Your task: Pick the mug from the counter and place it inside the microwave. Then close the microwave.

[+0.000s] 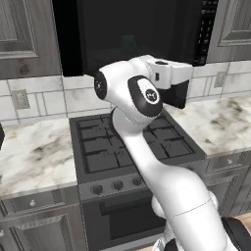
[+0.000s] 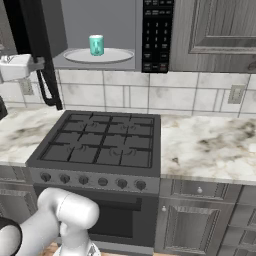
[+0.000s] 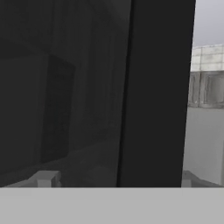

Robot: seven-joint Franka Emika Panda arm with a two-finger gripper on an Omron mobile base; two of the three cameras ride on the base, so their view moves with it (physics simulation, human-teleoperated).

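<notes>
- The robot arm (image 1: 166, 181) rises in the foreground of the left base view, elbow bent above the stove, its wrist reaching toward the microwave door.
- In the hand view, the tool (image 3: 114, 181) sits close against the black door (image 3: 155, 92), its two tips spread wide apart at the bottom of the frame, one on either side of the door's edge, gripping nothing.
- Below, the black gas stove (image 2: 100, 142) stands between two stretches of marble desk (image 2: 210, 145), over grey drawers (image 2: 200, 190).
- A tiled wall (image 2: 125, 92) runs behind the desk, with an outlet (image 2: 235, 94) at right.
- Above the stove, the microwave (image 2: 80, 15) stands open, its door swung out to the left in the right base view.
- Inside, the teal mug (image 2: 96, 45) stands upright on the white turntable (image 2: 117, 56).
- The keypad (image 2: 156, 35) lies to the right of the cavity, grey cabinets (image 2: 215, 35) beside it.
</notes>
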